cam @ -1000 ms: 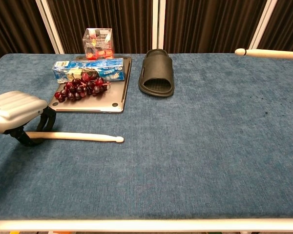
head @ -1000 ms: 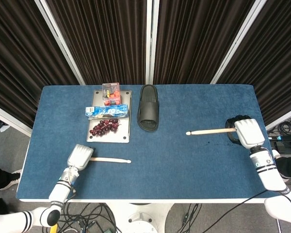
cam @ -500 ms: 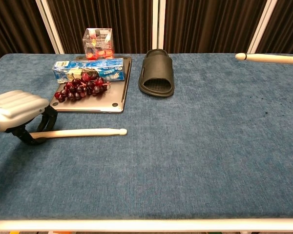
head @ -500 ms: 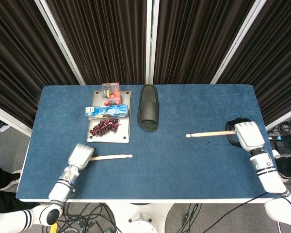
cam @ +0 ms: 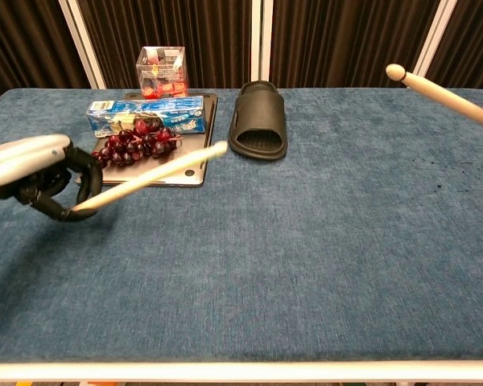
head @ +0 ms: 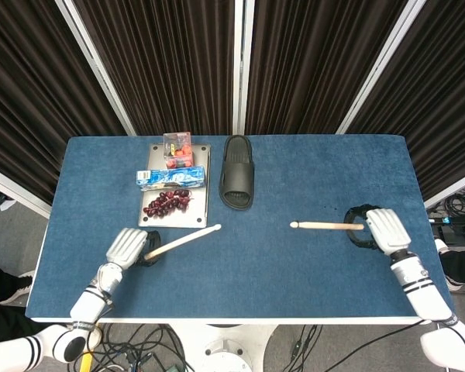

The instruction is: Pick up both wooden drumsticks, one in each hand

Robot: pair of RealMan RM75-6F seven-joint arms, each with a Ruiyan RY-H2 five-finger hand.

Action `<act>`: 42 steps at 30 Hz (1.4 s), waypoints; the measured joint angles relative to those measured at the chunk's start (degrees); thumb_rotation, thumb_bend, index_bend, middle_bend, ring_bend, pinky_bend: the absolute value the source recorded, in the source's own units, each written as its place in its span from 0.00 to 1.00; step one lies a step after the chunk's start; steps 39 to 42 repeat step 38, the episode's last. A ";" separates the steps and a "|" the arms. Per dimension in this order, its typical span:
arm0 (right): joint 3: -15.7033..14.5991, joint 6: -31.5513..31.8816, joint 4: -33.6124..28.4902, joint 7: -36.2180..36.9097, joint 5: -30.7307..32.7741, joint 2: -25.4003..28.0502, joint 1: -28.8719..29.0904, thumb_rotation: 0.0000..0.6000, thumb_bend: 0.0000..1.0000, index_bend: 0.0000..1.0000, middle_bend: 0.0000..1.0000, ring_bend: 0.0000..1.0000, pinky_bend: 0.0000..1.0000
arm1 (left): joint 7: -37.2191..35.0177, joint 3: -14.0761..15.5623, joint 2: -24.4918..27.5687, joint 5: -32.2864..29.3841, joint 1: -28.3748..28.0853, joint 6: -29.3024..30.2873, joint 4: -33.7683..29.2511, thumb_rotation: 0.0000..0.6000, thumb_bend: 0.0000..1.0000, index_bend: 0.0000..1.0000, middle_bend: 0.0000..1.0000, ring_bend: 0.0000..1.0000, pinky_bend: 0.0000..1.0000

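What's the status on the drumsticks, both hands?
Left hand grips left drumstick, tip raised. Right hand grips right drumstick, lifted. Slipper and grapes nearby, not obstructing.

Both drumsticks have risen off the table: left drumstick point(cam: 149, 177) tilted upward, right drumstick point(head: 325, 225) drawn inward.

Blue table cloth point(head: 294, 178), black slipper point(head: 237, 171), dark red grapes point(head: 165, 202), pale drumsticks point(head: 183, 241)

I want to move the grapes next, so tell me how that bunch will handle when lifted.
The grapes are many small round berries on thin stems, so the bunch will probably sag and shift rather than lift stiffly. Loose berries could drop and roll. Their skins look glossy, so likely slippery and easy to crush. The bunch lies on the flat tray, against the blue carton.
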 measured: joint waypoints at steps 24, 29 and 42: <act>2.91 -3.24 -7.59 10.19 -1.63 -16.86 7.97 1.00 0.80 0.71 0.62 0.41 0.42 | -28.82 -3.47 -0.02 14.82 -8.87 4.28 -2.14 1.00 0.49 0.66 0.68 0.80 0.92; 3.57 -4.15 -8.82 7.83 -0.04 -17.78 8.63 1.00 0.80 0.71 0.61 0.41 0.42 | -27.56 -3.32 -0.47 14.47 -10.11 3.26 -2.02 1.00 0.49 0.66 0.68 0.80 0.92; 3.77 -5.01 -9.94 5.20 1.45 -18.53 9.18 1.00 0.80 0.71 0.61 0.41 0.42 | -26.46 -2.91 -0.47 13.33 -11.15 2.40 -2.19 1.00 0.49 0.66 0.68 0.80 0.92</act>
